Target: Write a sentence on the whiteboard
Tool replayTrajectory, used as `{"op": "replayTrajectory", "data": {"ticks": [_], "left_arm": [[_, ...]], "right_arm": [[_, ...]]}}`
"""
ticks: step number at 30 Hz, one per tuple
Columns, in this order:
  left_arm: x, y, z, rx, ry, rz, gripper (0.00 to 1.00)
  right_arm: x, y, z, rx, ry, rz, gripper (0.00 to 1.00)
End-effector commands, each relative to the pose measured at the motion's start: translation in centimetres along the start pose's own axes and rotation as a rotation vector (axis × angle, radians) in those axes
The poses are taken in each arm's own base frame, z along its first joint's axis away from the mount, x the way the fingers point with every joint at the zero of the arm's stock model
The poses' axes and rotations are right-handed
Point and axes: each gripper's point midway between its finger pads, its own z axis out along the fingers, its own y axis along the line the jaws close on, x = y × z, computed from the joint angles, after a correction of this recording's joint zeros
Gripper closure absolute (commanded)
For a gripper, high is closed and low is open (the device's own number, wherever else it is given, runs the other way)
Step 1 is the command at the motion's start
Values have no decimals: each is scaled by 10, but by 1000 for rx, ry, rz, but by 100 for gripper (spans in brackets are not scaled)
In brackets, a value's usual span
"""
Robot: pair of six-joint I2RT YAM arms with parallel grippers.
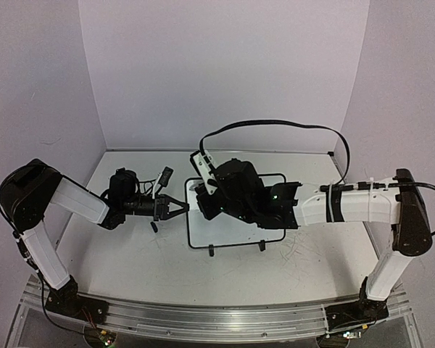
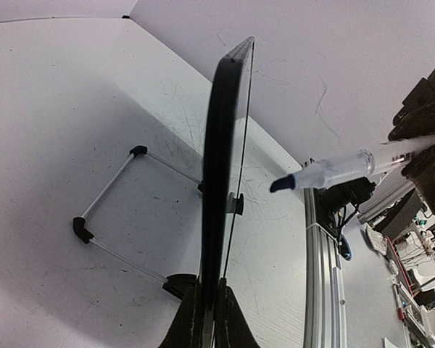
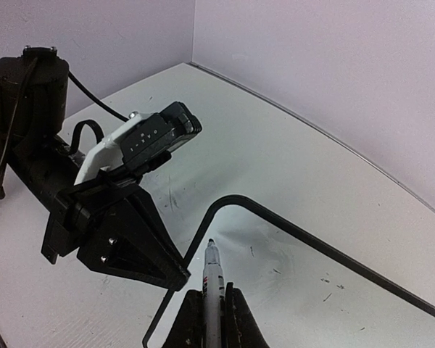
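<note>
at centre left of the overhead view my left gripper [image 1: 183,208] is clamped tight on the left edge of the whiteboard [image 1: 228,233], which sits mid-frame. just right of that, my right gripper [image 3: 214,308] is closed around a marker [image 3: 212,272], its blue tip close to the board's face near a rounded corner, a small gap between them.

You had a whiteboard [image 1: 221,233] that looked glossy and smooth, a tabletop [image 1: 130,268] that was matt and scratched, a marker [image 2: 333,170] of translucent plastic, and a rail [image 1: 203,319] of ribbed metal.
</note>
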Motion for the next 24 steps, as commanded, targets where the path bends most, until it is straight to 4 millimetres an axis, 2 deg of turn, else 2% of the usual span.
{"op": "replayTrajectory", "data": {"ticks": [1,24], "left_arm": [[-7,-11,2,29,-10,35,100],[-8,-13,1,33,-9,43,100]], "right_arm": [[-26,2,0,13,-70,20,100],[-29,1,7,40,-80,26,100]]}}
